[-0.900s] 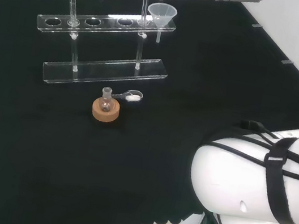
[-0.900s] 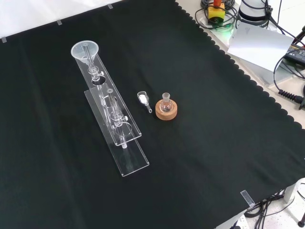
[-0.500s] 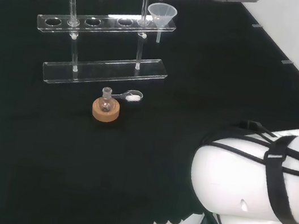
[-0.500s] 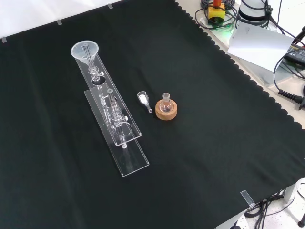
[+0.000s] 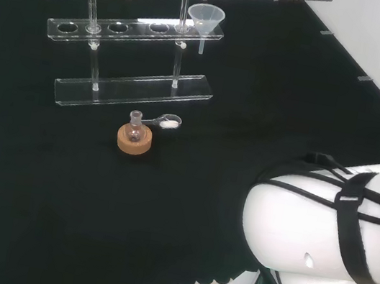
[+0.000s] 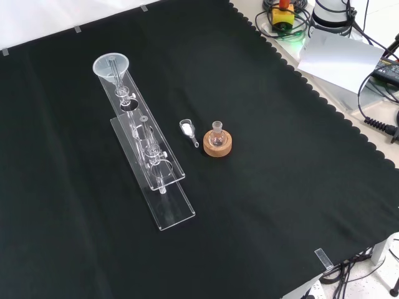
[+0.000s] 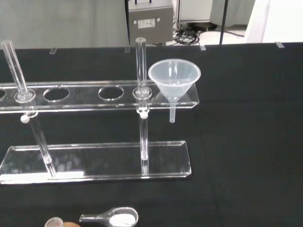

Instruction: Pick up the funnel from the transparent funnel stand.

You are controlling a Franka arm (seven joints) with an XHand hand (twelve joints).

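A clear plastic funnel (image 5: 205,19) sits in the end hole of the transparent stand's upper bar (image 5: 121,28), at the right end in the head view. Its spout hangs down through the bar, well above the base plate (image 5: 133,89). From the front the funnel (image 6: 111,65) lies at the stand's far end (image 6: 171,205). In the wrist view the funnel (image 7: 174,79) stands upright and close, beside an upright post of the stand (image 7: 141,71). Nothing touches the funnel.
A small glass flask on a cork ring (image 5: 134,138) stands in front of the stand, with a clear scoop of white powder (image 5: 168,121) beside it. The arm's white link (image 5: 328,231) fills the head view's lower right. Cables and boxes (image 6: 336,37) lie beyond the cloth's scalloped edge.
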